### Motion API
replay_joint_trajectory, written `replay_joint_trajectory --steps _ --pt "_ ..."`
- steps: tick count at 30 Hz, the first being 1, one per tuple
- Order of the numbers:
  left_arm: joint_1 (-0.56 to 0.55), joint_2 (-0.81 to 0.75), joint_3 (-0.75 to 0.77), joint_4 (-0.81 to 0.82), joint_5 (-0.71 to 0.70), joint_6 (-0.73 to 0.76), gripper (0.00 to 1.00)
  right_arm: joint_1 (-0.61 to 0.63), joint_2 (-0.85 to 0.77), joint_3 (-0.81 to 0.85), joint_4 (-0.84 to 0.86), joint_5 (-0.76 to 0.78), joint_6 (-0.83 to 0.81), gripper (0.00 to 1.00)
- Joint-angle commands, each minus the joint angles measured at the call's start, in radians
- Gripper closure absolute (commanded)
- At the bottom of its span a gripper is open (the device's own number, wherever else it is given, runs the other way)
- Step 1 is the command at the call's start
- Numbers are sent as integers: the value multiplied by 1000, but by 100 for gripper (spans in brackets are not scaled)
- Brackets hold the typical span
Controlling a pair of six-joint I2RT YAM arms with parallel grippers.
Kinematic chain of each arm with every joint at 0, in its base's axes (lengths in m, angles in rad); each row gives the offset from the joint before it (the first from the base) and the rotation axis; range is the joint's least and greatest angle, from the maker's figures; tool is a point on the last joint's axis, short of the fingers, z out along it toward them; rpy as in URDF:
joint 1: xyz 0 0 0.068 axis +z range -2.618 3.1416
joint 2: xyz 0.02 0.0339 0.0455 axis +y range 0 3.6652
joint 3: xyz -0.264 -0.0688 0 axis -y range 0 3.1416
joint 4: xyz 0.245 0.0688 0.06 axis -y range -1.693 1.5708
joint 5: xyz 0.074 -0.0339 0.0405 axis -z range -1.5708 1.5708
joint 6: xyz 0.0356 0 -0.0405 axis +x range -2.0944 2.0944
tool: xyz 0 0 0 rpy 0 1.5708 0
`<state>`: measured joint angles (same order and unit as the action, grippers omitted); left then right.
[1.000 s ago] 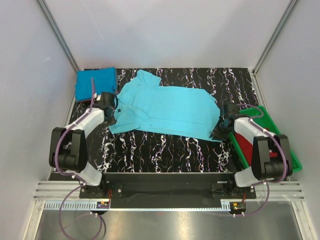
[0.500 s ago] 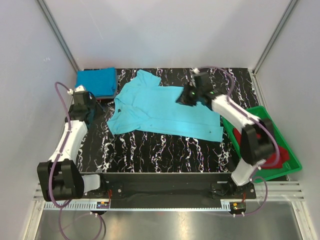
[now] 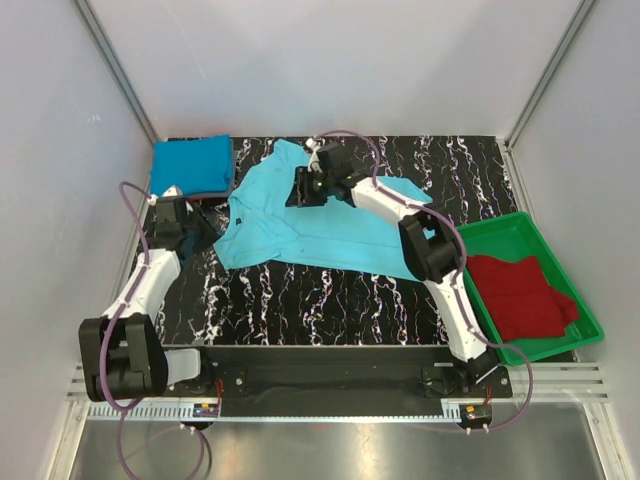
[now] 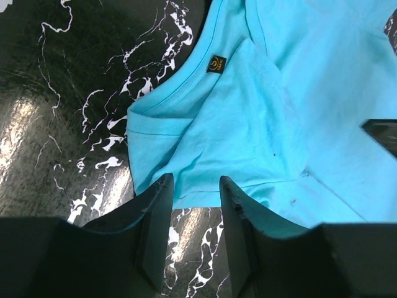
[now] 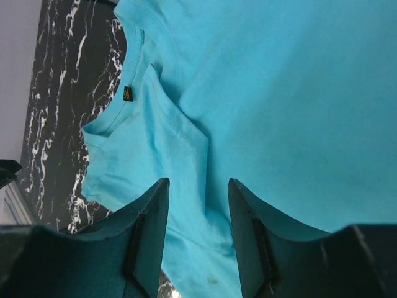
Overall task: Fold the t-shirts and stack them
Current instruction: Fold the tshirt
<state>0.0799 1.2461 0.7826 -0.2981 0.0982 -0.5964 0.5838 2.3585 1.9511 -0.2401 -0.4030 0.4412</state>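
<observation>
Right arm [image 3: 392,205]: stretching from the lower right of the frame to the upper left part of the light turquoise t-shirt [image 3: 340,228], after sitting a second ago at that shirt's lower right corner beside the green tray [image 3: 495,238].
Right jaws: standing parted over the cloth near the neck label [image 5: 127,93], gripping nothing.
Left arm [image 3: 150,275]: staying near the shirt's left edge, its hand only a little higher than a second ago.
Left jaws: hanging released just above the shirt's left hem, with nothing pinched between them.
Turquoise shirt: lying spread in the middle of the table, hardly shifting in outline over the last second, and carrying one flap doubled over by the collar.
Meaning for the task: apparently regrasping at the collar end for a fold not yet started, so barely beginning on this shirt.
Stack: deeper blue t-shirt [image 3: 192,165] lying folded at the upper left.
Waiting: dark red t-shirt [image 3: 520,295] lying loose in the tray at the right.
Table [image 3: 330,300]: black with white marbling, glossy, catching light in the left wrist view.
Room: plain pale walls closing in on three sides, with metal rails running up the back corners.
</observation>
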Motion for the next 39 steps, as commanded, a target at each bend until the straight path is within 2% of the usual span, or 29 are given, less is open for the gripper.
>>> replay_joint_trajectory --steps 1,4,7,11,14,19,25,26,27,30,38,39 --pt "20 18 18 54 40 9 61 34 77 121 -18 -56 -62 50" --pt "40 62 38 56 47 14 65 40 140 187 -59 -74 -90 50" --pt "70 139 72 60 93 10 72 40 186 223 -67 -111 -99 50" --pt "101 254 119 80 171 15 99 53 223 253 -77 -142 -107 51" --pt "103 320 155 91 189 24 100 60 225 259 -85 -134 -114 53" --pt "101 374 168 89 141 52 100 64 212 249 -85 -132 -122 57" --pt "103 481 193 129 181 52 100 67 220 249 -100 -119 -124 56" --pt "104 492 198 129 178 52 100 67 220 249 -102 -109 -122 60" --pt "104 509 198 128 173 53 100 68 220 249 -102 -102 -119 75" --pt "106 532 202 116 152 61 100 67 208 247 -102 -65 -110 99" --pt "106 596 248 27 77 101 100 67 140 235 -102 47 -111 100" --pt "106 598 250 19 68 107 100 67 133 224 -102 52 -111 98"
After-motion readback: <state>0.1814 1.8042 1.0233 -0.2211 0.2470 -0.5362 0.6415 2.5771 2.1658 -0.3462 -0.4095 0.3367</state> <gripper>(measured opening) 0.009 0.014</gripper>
